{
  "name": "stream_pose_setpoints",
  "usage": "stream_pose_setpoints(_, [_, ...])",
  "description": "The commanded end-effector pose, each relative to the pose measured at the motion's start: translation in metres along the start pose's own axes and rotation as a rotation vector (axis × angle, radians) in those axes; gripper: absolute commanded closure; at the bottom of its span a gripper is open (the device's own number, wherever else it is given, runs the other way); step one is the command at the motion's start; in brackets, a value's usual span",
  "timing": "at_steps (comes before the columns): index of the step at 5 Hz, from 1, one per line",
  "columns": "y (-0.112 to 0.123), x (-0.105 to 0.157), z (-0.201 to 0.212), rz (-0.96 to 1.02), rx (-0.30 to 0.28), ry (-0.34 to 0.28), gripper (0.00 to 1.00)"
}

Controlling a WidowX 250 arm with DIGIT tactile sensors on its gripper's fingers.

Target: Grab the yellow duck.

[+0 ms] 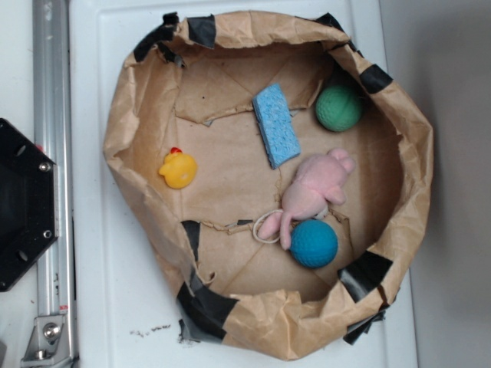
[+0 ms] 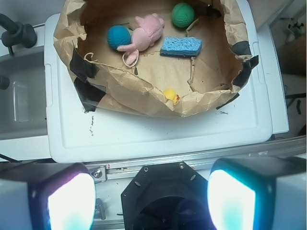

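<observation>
exterior view: nothing grasped yet, the whole task still ahead. yellow duck (image 1: 178, 169) resting on the paper floor of a crumpled brown paper basin (image 1: 123, 115) patched with black tape, close under the basin's left wall, beak toward the far side, apart from every other toy. elsewhere in the basin: blue sponge (image 1: 276, 126) lying flat near the middle, green ball (image 1: 338, 108) tucked against the wall at upper right, pink plush bunny (image 1: 316, 192) sprawled right of centre with a blue ball (image 1: 314, 243) touching its lower end. basin seated on a white counter (image 1: 115, 307); metal rail (image 1: 52, 153) and black robot base (image 1: 23, 203) along the counter's left edge. no jaws in sight here.

wrist view: seen from high above the near edge of the counter, looking down into the same basin. gripper (image 2: 151, 199) filling the bottom of the frame, jaws spread wide with glowing pads at either side, empty, well apart from the basin. duck (image 2: 170, 95) small and partly hidden just behind the basin's near wall, sponge, bunny and both balls farther back. left to do, by the look of it: travel out over the near wall, descent beside it, closing on the duck.
</observation>
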State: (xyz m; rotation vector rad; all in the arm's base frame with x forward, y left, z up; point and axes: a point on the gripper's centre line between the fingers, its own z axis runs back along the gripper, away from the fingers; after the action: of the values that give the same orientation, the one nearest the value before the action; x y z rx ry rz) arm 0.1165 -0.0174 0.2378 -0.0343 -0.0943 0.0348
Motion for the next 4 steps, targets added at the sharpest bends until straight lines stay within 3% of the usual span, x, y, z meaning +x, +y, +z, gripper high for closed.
stream_pose_setpoints(1, [0.0,0.0,0.0,0.0,0.0,0.0,0.0])
stream_pose_setpoints(3, [0.009,0.089,-0.055,0.153,-0.044,0.156,0.0])
stream_pose_setpoints(4, [0.022,0.115,-0.1,0.202,-0.032,0.259,0.0])
